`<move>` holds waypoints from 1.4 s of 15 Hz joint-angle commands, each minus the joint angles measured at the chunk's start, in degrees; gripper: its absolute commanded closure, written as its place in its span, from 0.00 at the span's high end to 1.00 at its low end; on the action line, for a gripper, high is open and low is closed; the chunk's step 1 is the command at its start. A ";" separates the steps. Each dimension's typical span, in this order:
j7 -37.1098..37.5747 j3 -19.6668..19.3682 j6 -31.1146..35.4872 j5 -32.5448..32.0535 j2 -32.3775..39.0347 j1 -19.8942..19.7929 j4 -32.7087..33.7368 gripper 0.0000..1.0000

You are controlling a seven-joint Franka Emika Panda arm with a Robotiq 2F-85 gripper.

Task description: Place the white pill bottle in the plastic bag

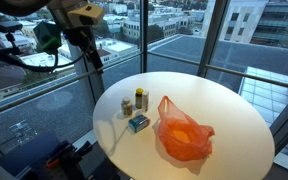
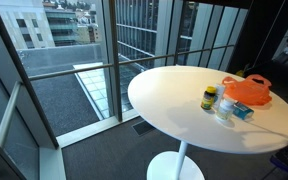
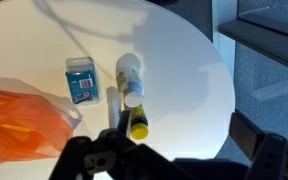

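Observation:
The white pill bottle point(image 3: 130, 78) stands on the round white table point(image 3: 184, 70); it also shows in both exterior views point(image 1: 141, 100) point(image 2: 224, 108). The orange plastic bag point(image 3: 19, 125) lies open beside it, and it too shows in both exterior views point(image 1: 184, 136) point(image 2: 249, 90). My gripper point(image 3: 174, 152) is open and empty, high above the table edge, with its dark fingers wide apart at the bottom of the wrist view. In an exterior view the gripper point(image 1: 92, 52) hangs up and off to the side of the table.
A dark bottle with a yellow cap point(image 3: 137, 120) point(image 1: 126, 106) stands right next to the white bottle. A small blue box point(image 3: 81, 78) point(image 1: 138, 123) lies between the bottles and the bag. Glass walls and railings surround the table.

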 commanded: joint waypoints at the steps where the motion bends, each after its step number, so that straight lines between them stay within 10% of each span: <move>1: 3.13 1.04 -2.64 -1.32 8.22 -1.81 7.57 1.00; 21: 2.62 -2.09 -7.00 -1.89 35.09 -2.29 24.35 1.00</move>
